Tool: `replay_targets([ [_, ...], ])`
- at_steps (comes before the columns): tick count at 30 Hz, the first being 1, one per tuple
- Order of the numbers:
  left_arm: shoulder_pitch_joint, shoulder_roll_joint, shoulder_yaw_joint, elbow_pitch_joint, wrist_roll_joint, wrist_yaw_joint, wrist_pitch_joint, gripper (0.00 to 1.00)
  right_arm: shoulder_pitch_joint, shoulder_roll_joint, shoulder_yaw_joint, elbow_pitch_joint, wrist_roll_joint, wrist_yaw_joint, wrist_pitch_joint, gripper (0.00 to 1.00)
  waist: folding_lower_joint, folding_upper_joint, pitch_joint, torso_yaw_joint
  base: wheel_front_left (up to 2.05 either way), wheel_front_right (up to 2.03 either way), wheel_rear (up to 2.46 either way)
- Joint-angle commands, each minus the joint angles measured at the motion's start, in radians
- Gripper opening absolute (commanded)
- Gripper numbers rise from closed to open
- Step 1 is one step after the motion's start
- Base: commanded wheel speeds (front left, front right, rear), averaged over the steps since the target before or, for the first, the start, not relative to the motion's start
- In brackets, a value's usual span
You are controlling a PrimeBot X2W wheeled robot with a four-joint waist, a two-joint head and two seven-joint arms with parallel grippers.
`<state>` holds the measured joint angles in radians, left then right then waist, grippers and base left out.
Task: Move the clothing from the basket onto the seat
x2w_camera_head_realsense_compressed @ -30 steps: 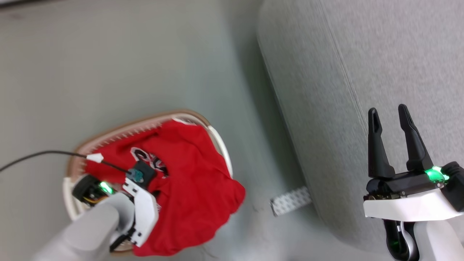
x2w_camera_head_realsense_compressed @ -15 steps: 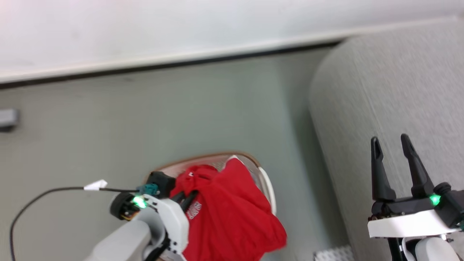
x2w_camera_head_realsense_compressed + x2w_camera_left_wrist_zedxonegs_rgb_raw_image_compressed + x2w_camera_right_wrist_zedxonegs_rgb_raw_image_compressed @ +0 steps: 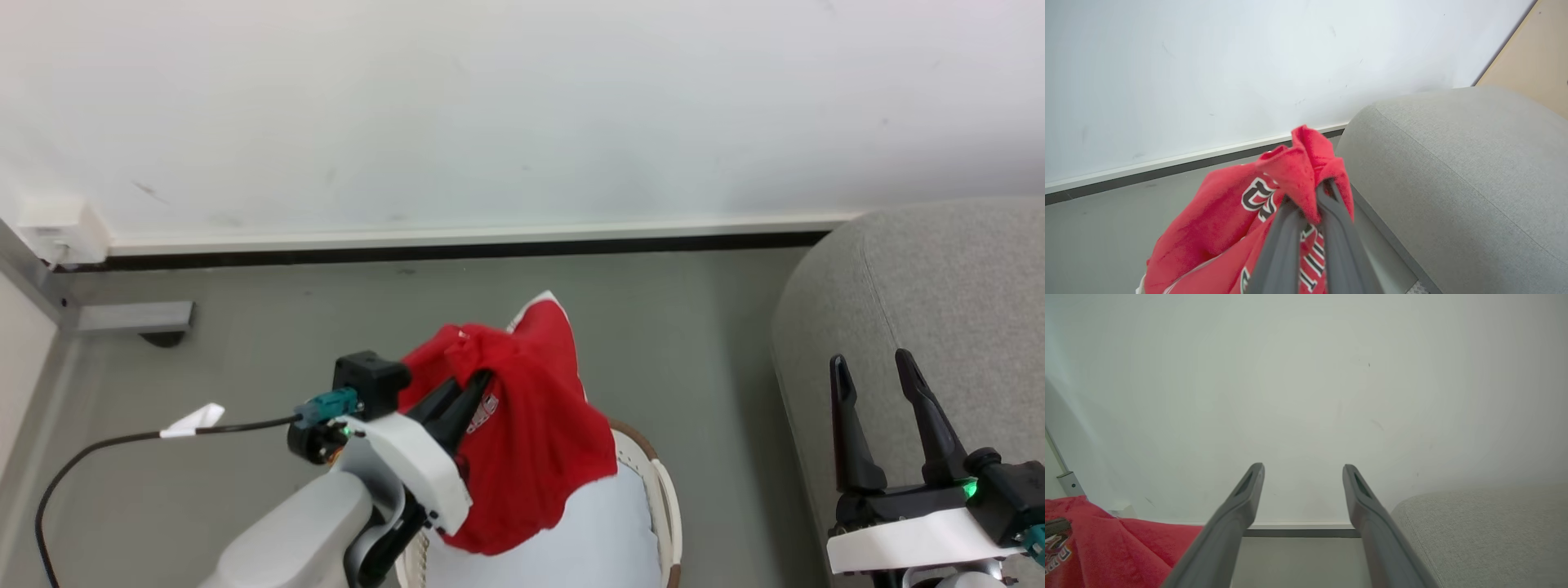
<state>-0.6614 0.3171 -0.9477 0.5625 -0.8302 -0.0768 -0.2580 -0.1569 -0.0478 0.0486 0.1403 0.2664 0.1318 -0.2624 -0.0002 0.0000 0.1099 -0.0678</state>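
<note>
Right, left gripper [image 3: 478, 384] is raised above the basket [image 3: 663, 498]. Its fingers are pressed together on a bunched fold of the red jersey [image 3: 531, 441]. In left wrist view the two dark fingers [image 3: 1286, 245] meet at the tips w/ red cloth squeezed btwn them. The jersey [image 3: 1216, 228] hangs from that pinch, and black-&-white lettering shows just beside the fingers. In head view its lower hem drapes down over the basket's left part & in front of the pale blue-white cloth [image 3: 588, 531] lying inside. Can't tell if the hem touches that cloth.

The basket sits on the grey-green floor [image 3: 326, 310] at bottom centre, cut off by the pic's lower edge. Its brown rim & cream wall show on the right side.

The grey sofa seat [image 3: 939, 286] is off to the right, apart from jersey & basket, w/ bare floor btwn them.

Right gripper [image 3: 869, 363] hovers low right, in front of the seat's rounded corner. Its fingers are spread wide & empty. Right wrist view has them [image 3: 1303, 469] pointing at the white wall, w/ the seat [image 3: 1486, 531] at lower right and a bit of jersey [image 3: 1106, 547] at lower left.

A black cable w/ white tag [image 3: 192, 419] trails left from the left wrist.
</note>
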Motion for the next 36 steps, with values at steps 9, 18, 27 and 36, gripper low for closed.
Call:
replay_targets([
  [9, -0.063, 0.025, 0.061, -0.207, 0.010, 0.081, 0.007, 0.00, 0.040, -0.003, 0.040, 0.006, 0.010, -0.002, -0.002, 1.00, 0.0002, 0.0000, -0.056, 0.027, 0.00, 0.00, 0.00],
  [18, -0.098, 0.071, 0.099, -0.347, 0.005, 0.129, 0.040, 0.00, 0.054, -0.002, 0.094, -0.010, 0.011, -0.002, -0.002, 1.00, 0.0002, 0.0000, -0.056, 0.020, 0.00, 0.00, 0.00],
  [27, -0.064, 0.087, 0.103, -0.393, -0.004, 0.152, 0.037, 0.00, 0.039, -0.002, 0.132, -0.029, -0.018, -0.002, -0.002, 1.00, 0.0002, 0.0000, -0.056, 0.017, 0.00, 0.00, 0.00],
  [36, -0.053, 0.077, 0.092, -0.386, 0.000, 0.152, 0.029, 0.00, 0.006, -0.002, 0.243, -0.006, -0.067, -0.002, -0.001, 1.00, 0.0002, 0.0000, -0.056, 0.033, 0.00, 0.00, 0.00],
])
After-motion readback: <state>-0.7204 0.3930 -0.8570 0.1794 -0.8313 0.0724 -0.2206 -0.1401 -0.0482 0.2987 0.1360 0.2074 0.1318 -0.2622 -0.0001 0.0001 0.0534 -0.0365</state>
